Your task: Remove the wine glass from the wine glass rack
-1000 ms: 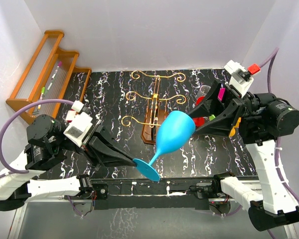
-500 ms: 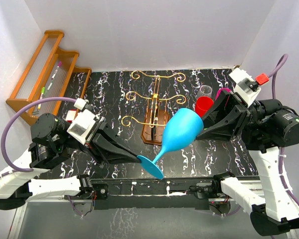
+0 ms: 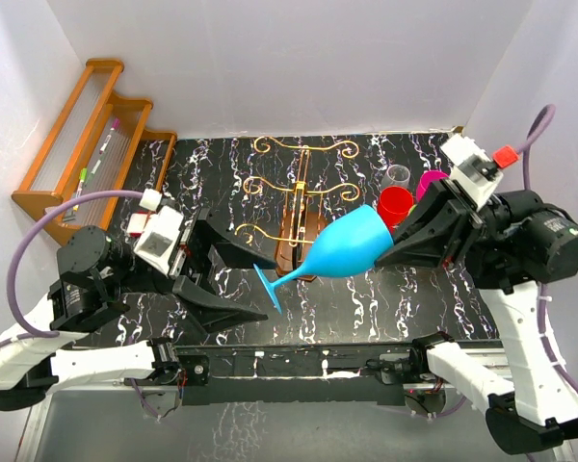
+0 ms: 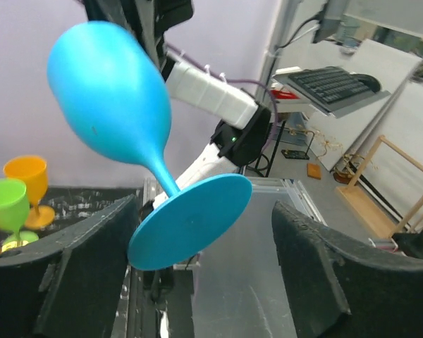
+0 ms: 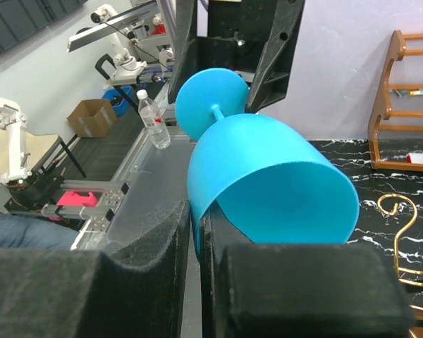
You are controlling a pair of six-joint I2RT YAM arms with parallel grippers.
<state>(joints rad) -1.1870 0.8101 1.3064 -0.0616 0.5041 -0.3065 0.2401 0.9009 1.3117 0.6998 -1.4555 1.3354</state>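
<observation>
Tilting sideways: opaque blue wine glass (image 3: 342, 248), round foot.

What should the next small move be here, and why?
Probably draw the left end effector back: its jaws stand open either side of the foot, while the right end effector pinches the bowl rim of the blue wine glass, held clear of the wine glass rack.

Tilted blue wine glass (image 4: 109, 98), foot between the left pincer's (image 4: 204, 211) spread fingers (image 4: 84, 271); orange glass (image 4: 25, 176) and green glass (image 4: 7, 204) beyond.
</observation>
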